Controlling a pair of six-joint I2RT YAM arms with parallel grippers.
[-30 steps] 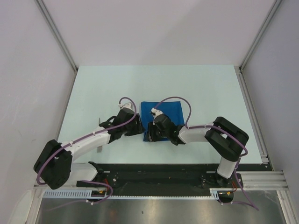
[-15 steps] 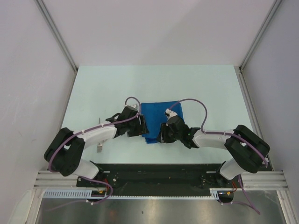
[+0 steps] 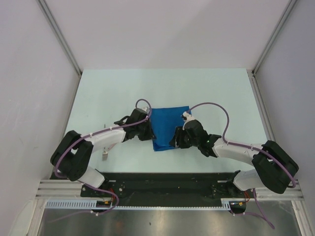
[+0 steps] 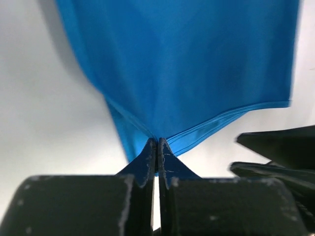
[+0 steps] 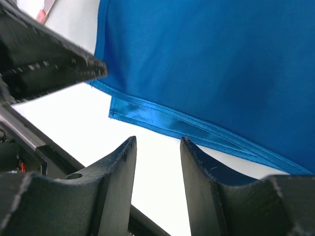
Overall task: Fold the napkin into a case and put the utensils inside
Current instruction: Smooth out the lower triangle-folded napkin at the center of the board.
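The royal-blue napkin (image 3: 170,123) lies folded on the table between my two arms. My left gripper (image 3: 150,134) is at its near-left corner. In the left wrist view that gripper (image 4: 157,142) is shut on the napkin's hem (image 4: 197,73), and the cloth pulls up into a point at the tips. My right gripper (image 3: 175,142) is at the napkin's near edge. In the right wrist view it (image 5: 157,143) stands open just short of the shiny hem (image 5: 162,118), with only bare table between its fingers. A silver utensil (image 3: 105,156) shows on the left, partly under my left arm.
The pale table (image 3: 221,93) is walled by white panels with metal rails at left and right. A black base rail (image 3: 162,182) runs along the near edge. My left gripper's fingers (image 5: 54,66) reach into the right wrist view at upper left.
My left gripper was open and has shut on the napkin's near-left hem. My right arm has swung outward at the elbow, and the right gripper has slid right along the near edge, opening a little.
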